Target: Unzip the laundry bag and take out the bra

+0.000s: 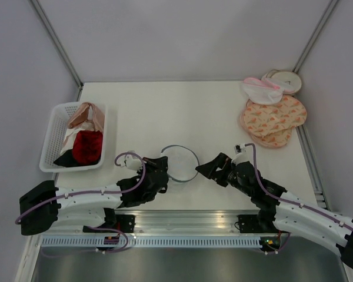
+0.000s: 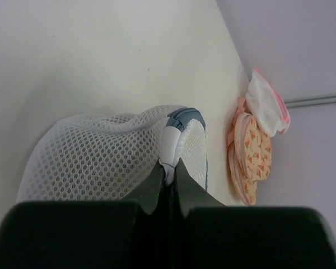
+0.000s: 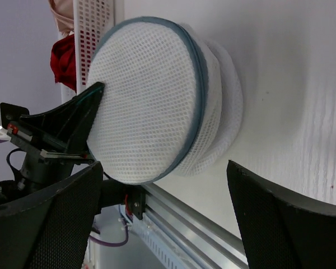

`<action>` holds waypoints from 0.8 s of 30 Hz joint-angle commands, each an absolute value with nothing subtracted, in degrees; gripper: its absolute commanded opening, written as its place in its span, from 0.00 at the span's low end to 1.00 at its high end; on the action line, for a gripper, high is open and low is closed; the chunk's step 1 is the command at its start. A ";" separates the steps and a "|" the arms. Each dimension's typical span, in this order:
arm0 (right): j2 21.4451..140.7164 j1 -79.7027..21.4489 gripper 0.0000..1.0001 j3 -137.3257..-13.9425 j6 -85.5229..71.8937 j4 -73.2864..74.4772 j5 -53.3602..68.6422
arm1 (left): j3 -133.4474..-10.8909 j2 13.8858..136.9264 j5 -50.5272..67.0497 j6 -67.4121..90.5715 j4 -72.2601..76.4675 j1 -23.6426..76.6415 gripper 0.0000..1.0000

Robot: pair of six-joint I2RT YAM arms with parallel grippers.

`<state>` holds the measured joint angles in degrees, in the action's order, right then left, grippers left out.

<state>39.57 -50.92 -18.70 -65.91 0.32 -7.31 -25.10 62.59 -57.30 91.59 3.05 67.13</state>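
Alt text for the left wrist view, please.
The left tool pinches a white fabric tab on the white mesh laundry bag, beside its grey-blue zipper. Peach patterned rounds and a white pouch lie in the background.

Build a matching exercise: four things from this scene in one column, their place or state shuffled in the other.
1. left gripper
2. right gripper
3. red garment
4. peach rounds

A. in the basket
B. open, facing the bag
C. at the far right
D. shut on the bag's edge

Pairs: 1-D, 2-B, 3-A, 4-C
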 commanded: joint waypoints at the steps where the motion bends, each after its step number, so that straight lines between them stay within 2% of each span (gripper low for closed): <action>1: 40.51 -51.24 0.95 -14.43 -77.95 -11.75 -2.47 | -25.23 62.49 -66.00 97.38 3.43 69.78 0.02; 9: 46.66 -51.24 0.91 -11.78 -83.32 -25.55 2.63 | -23.12 60.38 -66.45 98.25 3.78 74.53 0.02; 12: 49.74 -51.24 0.85 -12.48 -83.94 -28.03 4.83 | -22.07 60.91 -66.97 100.18 3.87 76.11 0.02; 15: 53.25 -51.24 0.70 -13.18 -84.29 -29.53 7.20 | -22.06 61.26 -67.06 100.11 3.87 76.81 0.02; 18: 55.02 -51.24 0.46 -13.36 -83.32 -29.10 7.12 | -22.06 60.65 -66.80 98.45 3.87 77.25 0.02; 19: 55.02 -51.33 0.32 -14.06 -82.62 -27.87 6.60 | -22.06 59.95 -65.93 97.31 4.30 77.26 0.02; 21: 54.58 -51.24 0.15 -15.20 -79.29 -22.28 5.28 | -21.97 59.07 -64.61 93.02 5.18 77.26 0.02; 22: 54.06 -51.15 0.03 -17.12 -77.71 -19.80 3.53 | -21.62 58.71 -62.60 90.12 8.67 77.17 0.02; 24: 53.44 -50.63 0.00 -19.41 -72.62 -12.96 2.47 | -20.40 56.96 -58.21 80.22 12.55 77.26 0.02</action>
<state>54.87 -50.89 -13.87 -78.98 -19.03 4.51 -21.41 59.57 -63.66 92.71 5.06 76.47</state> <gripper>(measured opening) 0.021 0.053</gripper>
